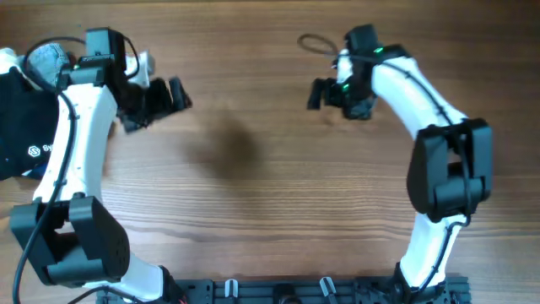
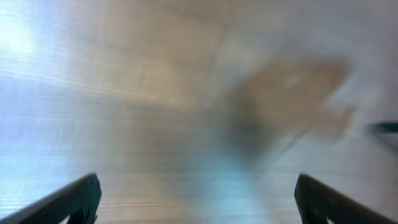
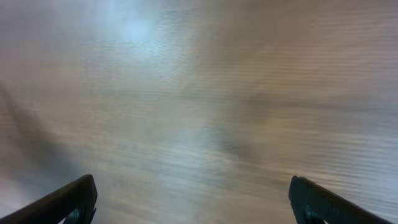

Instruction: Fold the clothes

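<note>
A dark garment with a small white logo (image 1: 25, 127) lies at the far left edge of the table, partly under my left arm. My left gripper (image 1: 160, 103) is open and empty above bare wood, to the right of the garment. My right gripper (image 1: 325, 91) is open and empty over the table's far middle. Both wrist views are blurred and show only wood between wide-apart fingertips: the left gripper (image 2: 198, 202) and the right gripper (image 3: 193, 202).
A thin dark loop of my right arm's own cable sticks out by its wrist. A white rounded object (image 1: 46, 57) sits by the garment at the far left. The wooden table (image 1: 270, 194) spans the view.
</note>
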Controlling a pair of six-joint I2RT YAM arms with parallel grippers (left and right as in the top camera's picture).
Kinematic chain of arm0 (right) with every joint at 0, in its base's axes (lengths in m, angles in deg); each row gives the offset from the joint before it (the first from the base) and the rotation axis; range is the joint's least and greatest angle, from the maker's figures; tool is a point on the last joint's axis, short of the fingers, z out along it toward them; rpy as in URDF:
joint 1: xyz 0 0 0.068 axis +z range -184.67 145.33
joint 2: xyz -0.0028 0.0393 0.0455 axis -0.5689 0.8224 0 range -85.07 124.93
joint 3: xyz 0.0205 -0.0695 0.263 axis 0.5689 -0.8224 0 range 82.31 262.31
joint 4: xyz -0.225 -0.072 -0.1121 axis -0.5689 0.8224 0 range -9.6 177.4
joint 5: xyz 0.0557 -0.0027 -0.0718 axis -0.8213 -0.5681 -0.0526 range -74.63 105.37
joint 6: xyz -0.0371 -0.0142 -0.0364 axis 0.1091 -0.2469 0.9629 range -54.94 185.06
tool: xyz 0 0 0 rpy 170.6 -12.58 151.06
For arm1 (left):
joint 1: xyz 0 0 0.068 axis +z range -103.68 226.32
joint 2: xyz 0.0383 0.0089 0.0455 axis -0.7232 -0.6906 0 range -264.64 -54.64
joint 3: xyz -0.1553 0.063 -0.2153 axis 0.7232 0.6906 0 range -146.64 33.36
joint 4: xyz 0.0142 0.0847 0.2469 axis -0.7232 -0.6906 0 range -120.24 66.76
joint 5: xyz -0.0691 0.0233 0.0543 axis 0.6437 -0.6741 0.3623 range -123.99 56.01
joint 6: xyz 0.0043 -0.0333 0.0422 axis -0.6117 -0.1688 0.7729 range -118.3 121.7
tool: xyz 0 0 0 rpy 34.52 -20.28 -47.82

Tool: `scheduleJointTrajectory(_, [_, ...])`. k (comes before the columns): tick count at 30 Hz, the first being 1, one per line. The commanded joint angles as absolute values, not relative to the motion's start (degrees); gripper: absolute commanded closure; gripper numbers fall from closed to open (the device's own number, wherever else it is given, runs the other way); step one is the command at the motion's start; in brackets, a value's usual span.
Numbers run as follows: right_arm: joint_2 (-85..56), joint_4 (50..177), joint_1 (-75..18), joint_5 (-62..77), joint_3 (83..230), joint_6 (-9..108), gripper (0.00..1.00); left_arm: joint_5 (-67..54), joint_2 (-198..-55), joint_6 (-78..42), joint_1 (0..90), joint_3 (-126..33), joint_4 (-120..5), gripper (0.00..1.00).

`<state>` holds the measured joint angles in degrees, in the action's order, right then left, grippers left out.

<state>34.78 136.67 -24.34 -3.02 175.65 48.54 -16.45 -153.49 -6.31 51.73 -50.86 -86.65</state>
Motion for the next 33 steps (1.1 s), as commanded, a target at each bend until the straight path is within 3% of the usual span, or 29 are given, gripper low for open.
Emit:
scheduleJointTrajectory(1, [30.63, 144.04, -29.00, -3.76, 178.32, 53.70, 0.00, -23.42, -152.94, -6.24, 51.88, -50.97, -99.53, 0.00])
scheduleJointTrajectory(7, [21.32, 149.68, -28.23, 1.44, 175.39, 53.18, 0.00, -23.83, -146.76, -5.48, 51.88, -48.92, -104.80, 0.00])
scheduleJointTrajectory(12, [2.59, 136.74, -26.77, 4.02, 159.92, 49.88, 0.00, -23.81, -131.39, -4.91, 51.82, -38.45, -95.81, 0.00])
scheduleJointTrajectory(16, [-19.10, 118.64, -23.91, 10.66, 140.51, 46.47, 0.00, -23.81, -112.55, -6.48, 51.84, -27.67, -86.33, 0.00])
scheduleJointTrajectory(20, [-31.27, 114.38, -23.64, 12.13, 130.56, 45.35, 0.00, -23.61, -101.73, -7.79, 51.84, -25.03, -81.41, 0.00])
scheduleJointTrajectory(33, [-27.99, 114.49, -23.64, 12.15, 128.73, 45.37, 0.00, -23.61, -95.57, -7.77, 51.84, -25.03, -81.30, 0.00])
